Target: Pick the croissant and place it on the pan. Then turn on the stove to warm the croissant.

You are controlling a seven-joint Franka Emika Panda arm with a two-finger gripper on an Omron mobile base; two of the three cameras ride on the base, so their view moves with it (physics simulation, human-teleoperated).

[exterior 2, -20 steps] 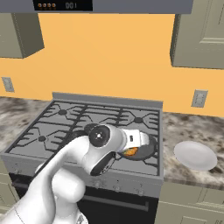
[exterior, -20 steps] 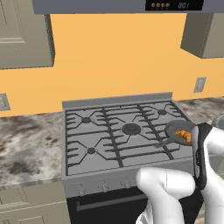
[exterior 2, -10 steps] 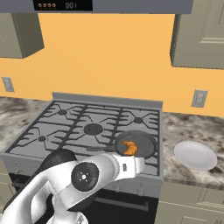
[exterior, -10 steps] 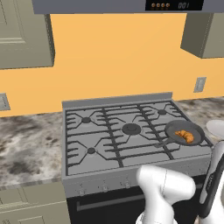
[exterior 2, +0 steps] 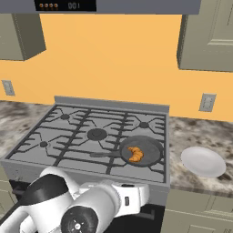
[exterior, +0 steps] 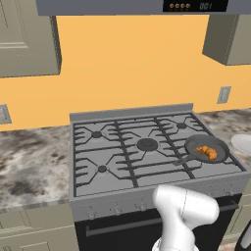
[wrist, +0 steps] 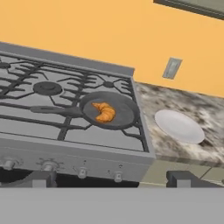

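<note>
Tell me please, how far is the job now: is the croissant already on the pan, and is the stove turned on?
Done: the croissant lies inside the pan, which sits on the front right burner of the stove. In hand: the gripper holds nothing, jaws apart, low before the stove front, facing the knobs. Left: turning a knob; no flame shows under the pan.

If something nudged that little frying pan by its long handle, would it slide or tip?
The pan would probably pivot rather than tip: it looks low and wide, flat on the stove grates. The ridged grates likely resist sliding. The croissant lying loose inside might shift.
</note>
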